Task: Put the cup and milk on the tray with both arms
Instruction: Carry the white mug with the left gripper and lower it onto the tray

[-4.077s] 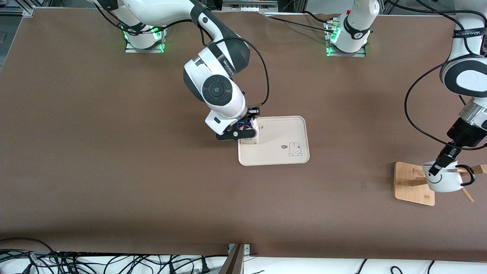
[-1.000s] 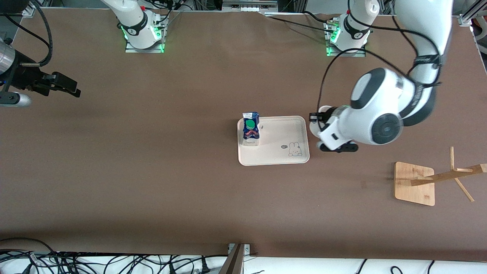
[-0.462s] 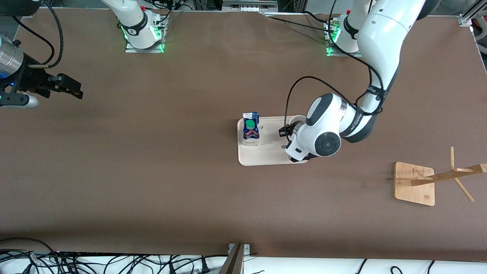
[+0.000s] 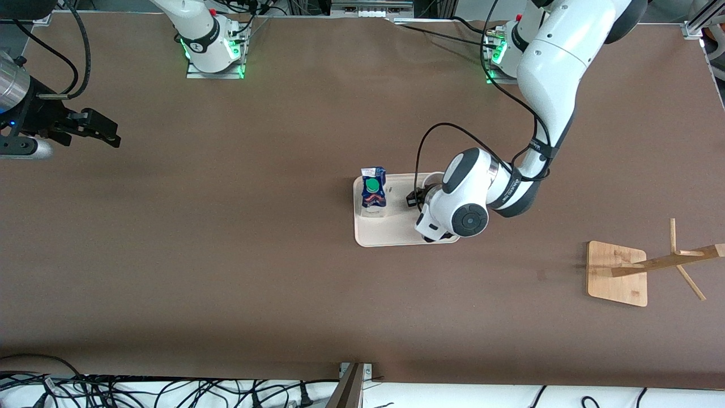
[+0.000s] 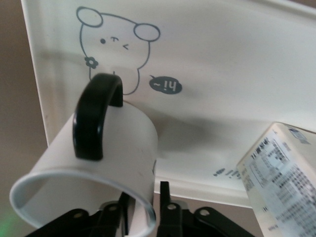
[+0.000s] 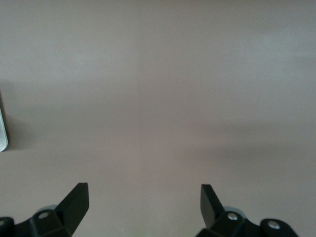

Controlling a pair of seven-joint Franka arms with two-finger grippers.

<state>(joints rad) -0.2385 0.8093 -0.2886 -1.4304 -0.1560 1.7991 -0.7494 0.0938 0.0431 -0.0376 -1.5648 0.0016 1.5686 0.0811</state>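
While the milk (image 4: 373,192) stands on the tray (image 4: 396,235), left gripper (image 5: 148,210) fingers straddle the cup (image 5: 98,168) rim over the tray; clamped or loosening, cannot tell. Cup looks rigid, slick, breakable: rim or handle hold. Right gripper (image 6: 143,202) waits over tabletop (image 4: 226,255), fingers apart

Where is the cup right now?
The cup is over the tray, its rim between the left gripper fingers, beside the milk, toward the left arm's end of the tray, by the bunny drawing.
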